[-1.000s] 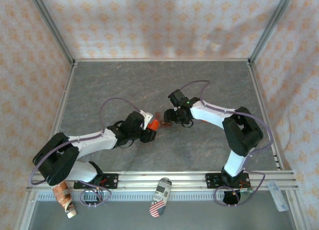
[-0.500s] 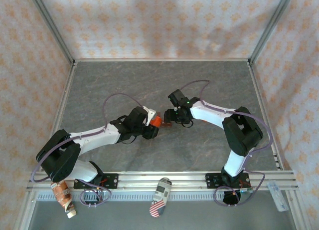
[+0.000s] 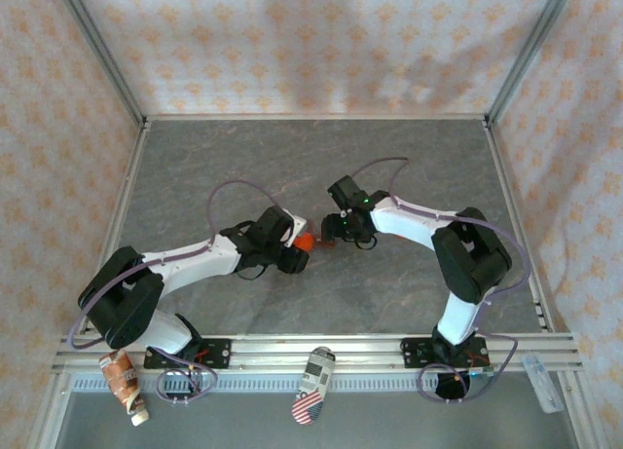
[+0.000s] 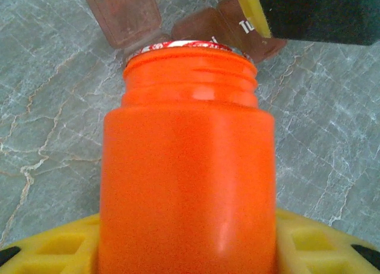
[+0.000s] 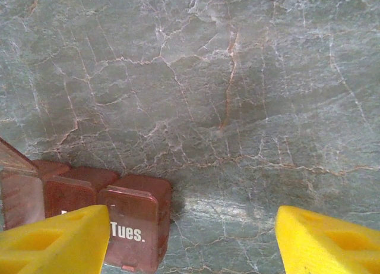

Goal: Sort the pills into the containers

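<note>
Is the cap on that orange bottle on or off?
Off. The orange bottle shows bare screw threads at its neck, with no cap over them. Whether anything is inside, I cannot tell.

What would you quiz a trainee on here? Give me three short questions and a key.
1. True or false: the orange bottle has its cap on.
2. Fill in: the pill box lid beside the right pincer reads "____".
3. What does the left pincer grip? A) pill box B) orange bottle C) nothing
Key: 1 false; 2 Tues.; 3 B
</note>
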Robot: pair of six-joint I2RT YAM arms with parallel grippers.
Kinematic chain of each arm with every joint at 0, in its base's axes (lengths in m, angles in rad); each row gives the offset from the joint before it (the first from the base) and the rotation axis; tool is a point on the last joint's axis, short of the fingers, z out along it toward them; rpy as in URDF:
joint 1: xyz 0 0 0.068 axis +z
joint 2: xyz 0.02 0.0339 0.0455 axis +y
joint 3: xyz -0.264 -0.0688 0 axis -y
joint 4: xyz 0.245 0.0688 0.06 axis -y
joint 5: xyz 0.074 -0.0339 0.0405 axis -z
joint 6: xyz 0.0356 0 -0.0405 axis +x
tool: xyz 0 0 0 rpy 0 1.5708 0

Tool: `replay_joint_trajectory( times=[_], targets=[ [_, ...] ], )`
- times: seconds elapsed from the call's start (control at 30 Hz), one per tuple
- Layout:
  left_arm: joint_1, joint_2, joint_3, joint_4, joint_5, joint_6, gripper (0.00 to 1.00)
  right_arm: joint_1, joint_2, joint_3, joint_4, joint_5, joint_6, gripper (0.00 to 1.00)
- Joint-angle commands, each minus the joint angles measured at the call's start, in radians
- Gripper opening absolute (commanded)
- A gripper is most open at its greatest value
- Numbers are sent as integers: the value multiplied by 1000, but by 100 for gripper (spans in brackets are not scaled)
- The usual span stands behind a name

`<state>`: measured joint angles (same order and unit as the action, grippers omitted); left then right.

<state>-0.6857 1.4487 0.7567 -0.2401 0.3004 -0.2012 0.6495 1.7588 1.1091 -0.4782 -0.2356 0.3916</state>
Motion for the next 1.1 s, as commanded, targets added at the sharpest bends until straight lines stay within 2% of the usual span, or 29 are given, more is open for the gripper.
replay_joint_trajectory(
  times=[0.0,1.07],
  targets=[
    [-4,11,39,-38,6,16,0,6,14,-17,1,32,7,73],
    [23,94,154,-211,8,70,0,6,28,-28,11,31,22,73]
  ],
)
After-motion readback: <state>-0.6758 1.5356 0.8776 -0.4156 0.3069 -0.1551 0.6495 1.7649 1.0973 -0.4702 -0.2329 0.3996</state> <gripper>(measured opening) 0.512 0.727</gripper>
